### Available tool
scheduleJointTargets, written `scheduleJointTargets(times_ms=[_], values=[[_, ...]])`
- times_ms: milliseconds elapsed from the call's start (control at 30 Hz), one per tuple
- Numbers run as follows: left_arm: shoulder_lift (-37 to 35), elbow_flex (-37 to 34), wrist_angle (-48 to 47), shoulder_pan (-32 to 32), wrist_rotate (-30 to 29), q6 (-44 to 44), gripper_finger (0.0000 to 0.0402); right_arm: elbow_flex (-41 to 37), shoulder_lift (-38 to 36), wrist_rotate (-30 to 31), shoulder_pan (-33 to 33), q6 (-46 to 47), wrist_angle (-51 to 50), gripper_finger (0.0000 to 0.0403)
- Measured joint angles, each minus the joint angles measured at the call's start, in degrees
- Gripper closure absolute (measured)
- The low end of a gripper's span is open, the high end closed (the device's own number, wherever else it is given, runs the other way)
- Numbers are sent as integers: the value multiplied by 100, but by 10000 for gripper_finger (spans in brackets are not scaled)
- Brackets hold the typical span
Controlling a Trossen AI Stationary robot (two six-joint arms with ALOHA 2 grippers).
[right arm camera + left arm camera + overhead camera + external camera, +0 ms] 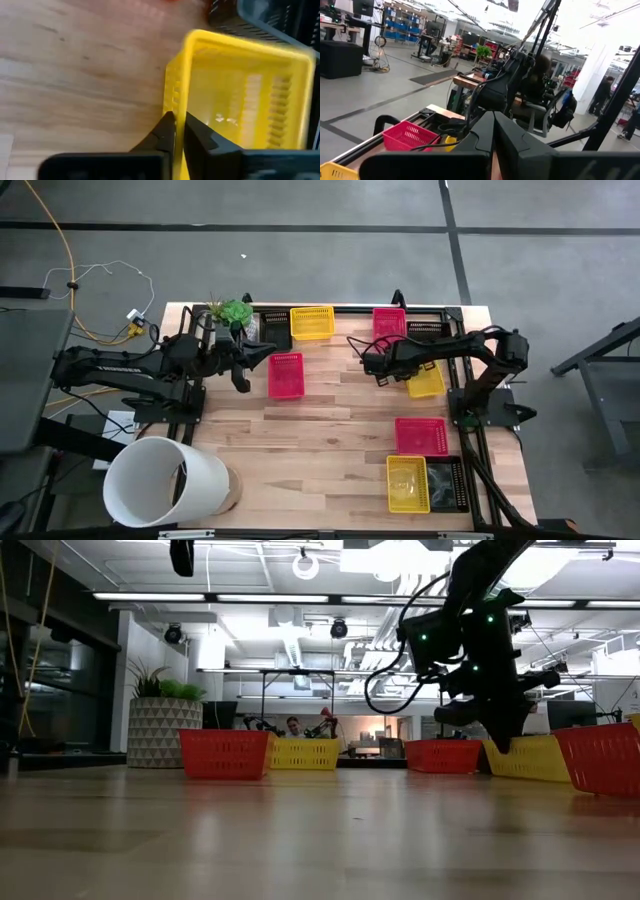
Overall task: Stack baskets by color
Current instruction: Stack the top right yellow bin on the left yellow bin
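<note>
Plainly the right claw was clenched on the left wall of a yellow basket, one finger outside the perforated side and the other inside, pinching the thin rim between them. That basket sat tilted on the bench at the right-hand side, just ahead of the right arm's base, with a pink-red basket beyond it toward the far edge and a black basket partly showing beside that. Other baskets lay scattered: a yellow one at the far middle, a pink-red one left of centre, another pink-red one nearer the front right, and a yellow one beside a black one at the front right corner. The left claw was shut on nothing and hung near the potted plant at the far left, with a large white bucket lying at the front left. By its look the basket was light, thin-walled plastic, stiff enough to lift by one wall yet likely to flex and swing from such a narrow pinch; its smooth rim could slip, so a grip at the middle of a long wall seemed soundest, keeping it level for nesting into its yellow fellow
</note>
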Motion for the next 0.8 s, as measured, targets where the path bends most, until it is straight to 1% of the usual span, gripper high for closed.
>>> scheduleJointTargets(times_ms=[133,233,333,433,533,633,700,800], values=[[0,0,-8,0,0,0,401,95,-91,-186,142,-46,-245,387],[0,0,-8,0,2,0,401,375,-314,-331,353,-103,-611,399],[-2,0,-3,0,2,0,401,920,-691,-411,638,-308,-779,399],[-2,0,-1,0,2,0,401,1630,-1021,-340,858,-905,-704,400],[-2,0,106,0,-5,0,401,2317,-1172,-110,985,-2143,-217,401],[-1,0,544,-9,67,-120,401,2878,-1116,53,981,-3957,635,402],[-2,-2,1054,-11,348,-151,401,3197,-938,119,919,-5225,1174,402],[-8,-2,1736,-13,841,-2,401,3704,-438,216,760,-6799,1544,402]])
